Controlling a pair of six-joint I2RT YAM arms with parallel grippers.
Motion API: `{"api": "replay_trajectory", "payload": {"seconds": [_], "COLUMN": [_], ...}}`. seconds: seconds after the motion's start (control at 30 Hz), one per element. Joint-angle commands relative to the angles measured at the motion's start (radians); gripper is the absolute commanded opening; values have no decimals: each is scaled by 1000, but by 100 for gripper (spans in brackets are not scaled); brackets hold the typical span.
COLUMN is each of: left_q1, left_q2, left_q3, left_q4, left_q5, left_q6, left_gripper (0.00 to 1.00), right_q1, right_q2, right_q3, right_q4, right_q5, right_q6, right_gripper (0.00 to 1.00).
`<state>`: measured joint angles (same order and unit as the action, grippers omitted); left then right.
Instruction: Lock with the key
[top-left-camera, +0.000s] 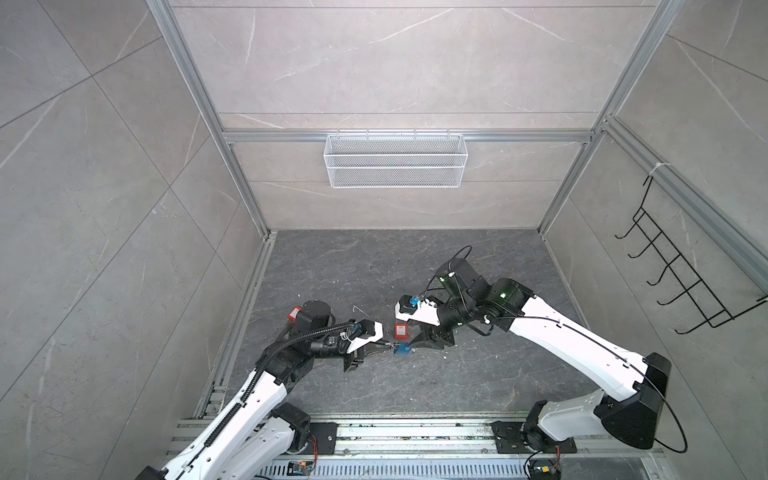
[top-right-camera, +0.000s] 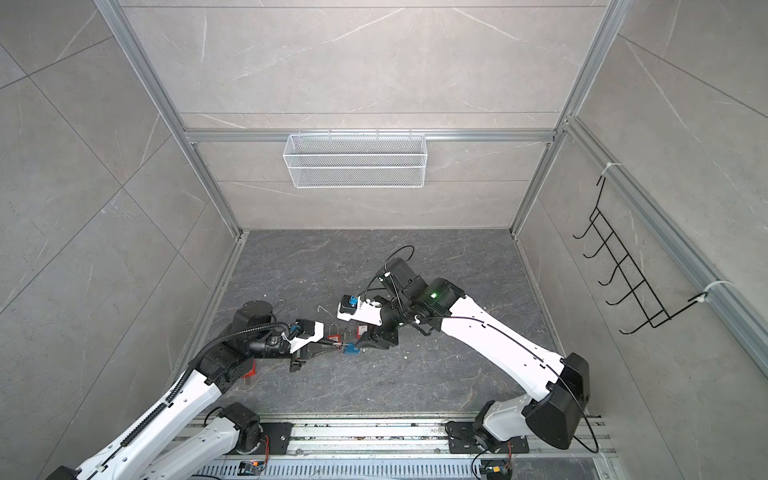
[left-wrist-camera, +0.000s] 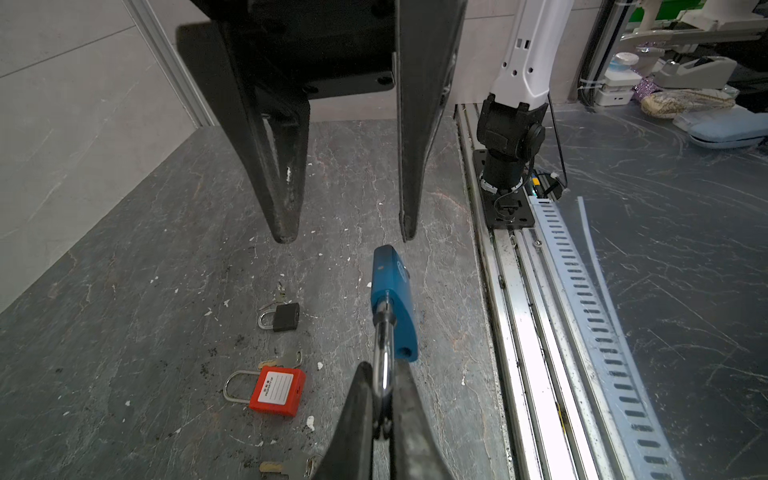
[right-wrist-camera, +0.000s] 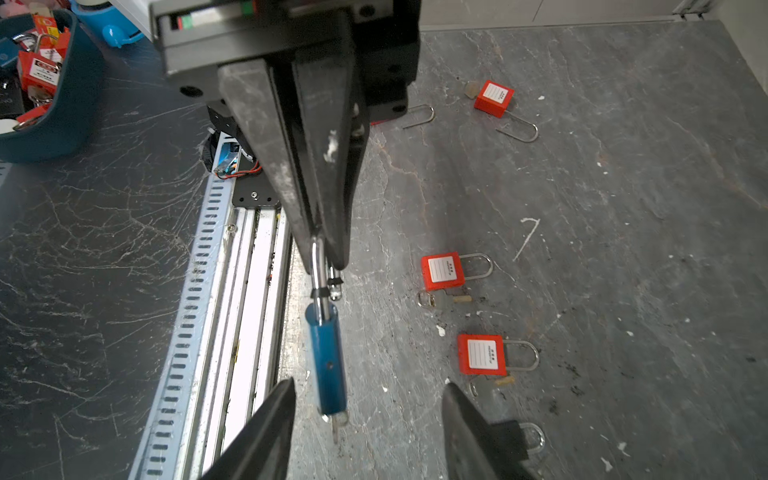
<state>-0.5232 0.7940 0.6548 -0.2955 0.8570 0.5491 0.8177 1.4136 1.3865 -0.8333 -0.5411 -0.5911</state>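
Padlock (left-wrist-camera: 392, 299), blue, rigid and likely light, hangs over the surface by its slick steel shackle (left-wrist-camera: 382, 365), which is clenched in the jaws of the left gripper (left-wrist-camera: 384, 399) at its 9 o'clock in both top views. At 3 o'clock the right gripper (left-wrist-camera: 347, 240) has its jaws released either side of the thin key (right-wrist-camera: 337, 422), which is probably best pinched flat on its bow.

The left gripper (top-left-camera: 387, 344) holds a blue padlock (top-left-camera: 402, 350) over the dark surface (top-left-camera: 457, 395), the right gripper (top-left-camera: 416, 342) just beside it, a red padlock (top-left-camera: 400, 330) near.
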Motion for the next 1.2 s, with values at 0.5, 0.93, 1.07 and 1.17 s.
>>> {"api": "replay_trajectory", "payload": {"seconds": [0.5, 0.93, 1.07, 1.17], "left_q1": [-1, -10, -18, -31], "left_q2": [-12, 22, 29, 34], "left_q3": [1, 3, 8, 9], "left_q4": [168, 176, 190, 199], "left_q5": [30, 64, 70, 68], "left_q6": [-145, -206, -228, -239], "left_gripper": [0, 0, 0, 0], "right_q1": [6, 29, 44, 57], "right_q2": [3, -37, -53, -53], "right_q3": [-88, -105, -118, -122], "right_q4": [76, 134, 151, 167], "right_q5": [-71, -42, -18, -3], "right_q6": [61, 54, 43, 46], "right_gripper": [42, 25, 19, 17]}}
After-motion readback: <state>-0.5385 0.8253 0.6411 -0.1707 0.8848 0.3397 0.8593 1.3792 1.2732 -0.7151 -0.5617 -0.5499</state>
